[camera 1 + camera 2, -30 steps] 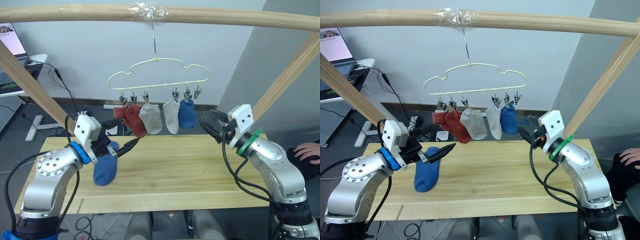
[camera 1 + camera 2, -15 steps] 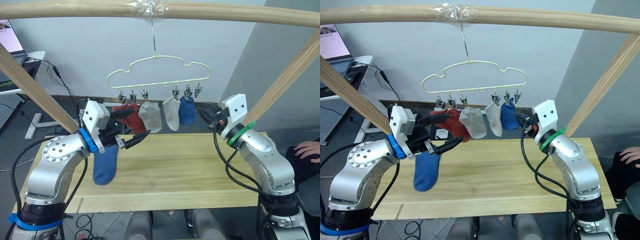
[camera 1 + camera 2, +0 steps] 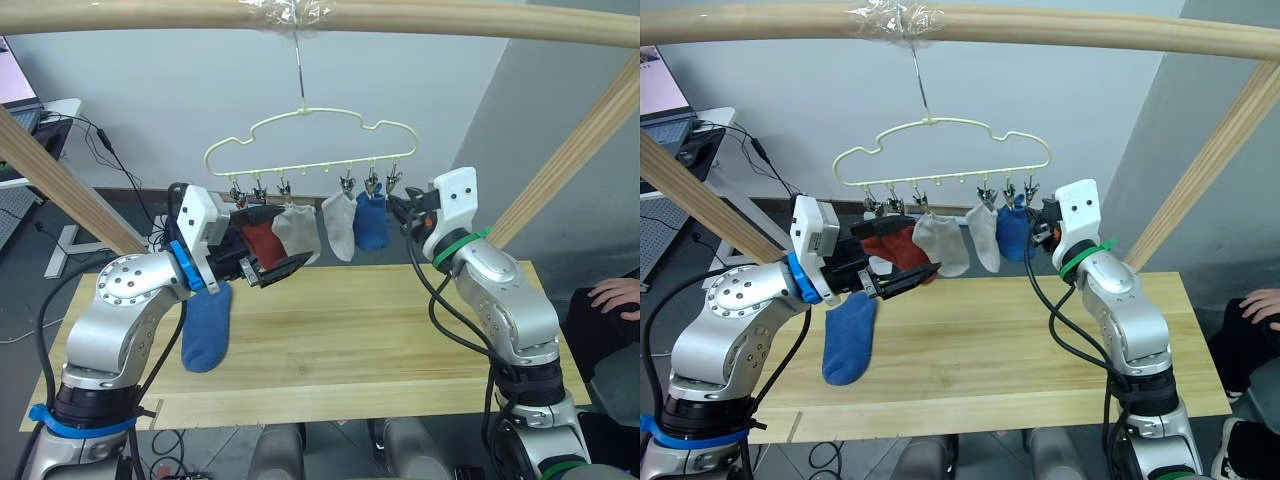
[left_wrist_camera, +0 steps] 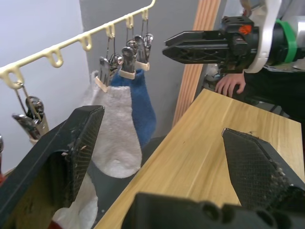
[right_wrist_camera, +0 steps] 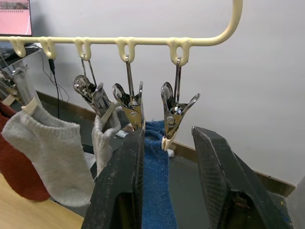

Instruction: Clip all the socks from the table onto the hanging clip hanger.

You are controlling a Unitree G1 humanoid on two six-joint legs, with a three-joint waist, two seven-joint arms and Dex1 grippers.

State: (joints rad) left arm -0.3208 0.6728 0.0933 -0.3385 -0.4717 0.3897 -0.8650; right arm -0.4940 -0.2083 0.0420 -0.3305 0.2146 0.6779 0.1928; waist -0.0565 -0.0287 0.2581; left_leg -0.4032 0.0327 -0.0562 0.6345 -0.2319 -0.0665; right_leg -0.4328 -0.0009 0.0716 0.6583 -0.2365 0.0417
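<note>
Now | last blue sock [image 3: 205, 330] lies on the tabletop, below the open, empty left end effector [image 3: 262, 243] | right end effector [image 5: 167, 162], slightly open and empty, brackets the free end clip [image 5: 174, 114] of the clip hanger [image 3: 310, 160] | you squeeze it open, then feed in the cuff.

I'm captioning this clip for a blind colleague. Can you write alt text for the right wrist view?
The right gripper, its two black fingers apart, points up at an empty metal clip at the end of the cream clip hanger. On the neighbouring clips hang a blue sock, then two light grey socks, with a rust red sock beyond.
</note>
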